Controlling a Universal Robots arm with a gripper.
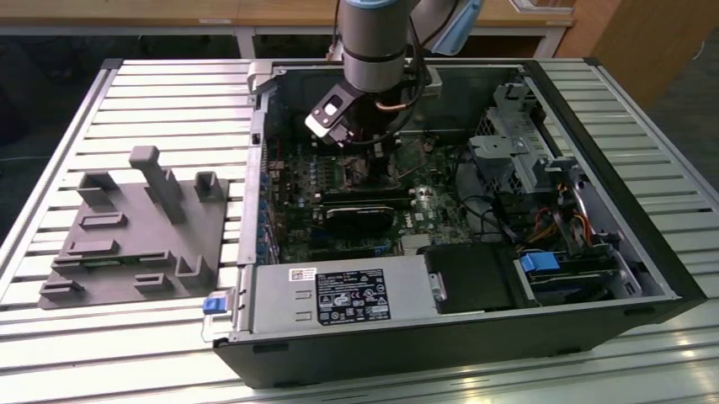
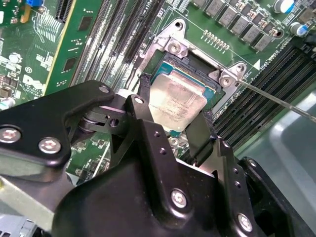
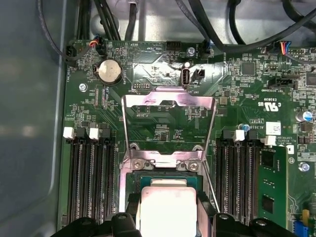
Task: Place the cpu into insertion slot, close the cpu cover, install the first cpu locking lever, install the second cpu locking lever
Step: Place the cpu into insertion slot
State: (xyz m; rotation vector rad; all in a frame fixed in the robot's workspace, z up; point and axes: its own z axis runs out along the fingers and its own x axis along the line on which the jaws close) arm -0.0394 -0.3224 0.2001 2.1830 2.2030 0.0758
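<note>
Second wrist view: the gripper (image 2: 175,112) has its jaws closed on the cpu (image 2: 175,98) at the insertion slot (image 2: 195,63). The cpu cover (image 3: 168,96) is raised (a locking lever (image 2: 276,100) juts free).

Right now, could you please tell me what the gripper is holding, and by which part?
The cpu, pinched in the gripper by two opposite side edges, at the insertion slot.

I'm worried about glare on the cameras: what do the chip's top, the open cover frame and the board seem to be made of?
The chip has a metal top, dull silver-grey, with soft, smeared reflections. The cover frame looks like thin sheet metal, probably steel; it is bright and shiny and picks up a pinkish sheen. The board looks like green lacquered circuit laminate, semi-gloss, with fine traces showing through.
</note>
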